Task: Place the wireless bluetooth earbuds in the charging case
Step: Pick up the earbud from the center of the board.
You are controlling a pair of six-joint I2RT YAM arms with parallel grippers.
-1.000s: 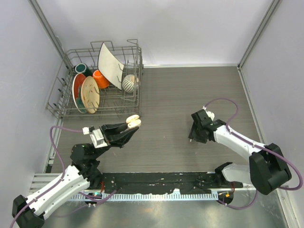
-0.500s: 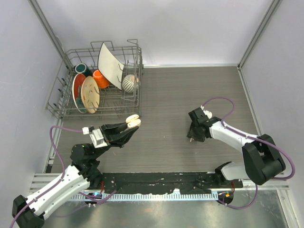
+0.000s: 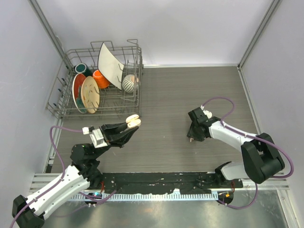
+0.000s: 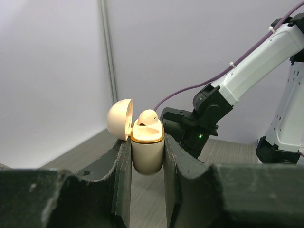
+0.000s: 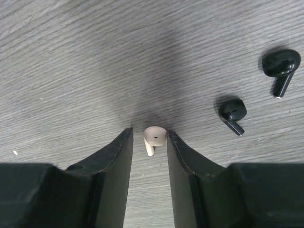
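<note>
Case and earbuds, mid-task
Near left, left gripper (image 4: 146, 142) clamps the open charging case (image 4: 147, 154), seated earbud (image 4: 148, 118) inside. At right, right gripper (image 5: 149, 133) is unclenched, straddling the loose cream earbud (image 5: 155, 137) on the table (image 5: 71, 57); black earbuds (image 5: 232, 111) lie near it.

The charging case (image 4: 147, 159), one earbud (image 4: 148, 117) in it, sits in the left gripper (image 4: 147, 145); a second earbud (image 5: 154, 137) lies on the table (image 3: 180, 90) between the fingers of the right gripper (image 5: 149, 134), two further earbuds (image 5: 232, 110) (image 5: 281, 63) nearby, the dish rack (image 3: 57, 110) at far left.
</note>
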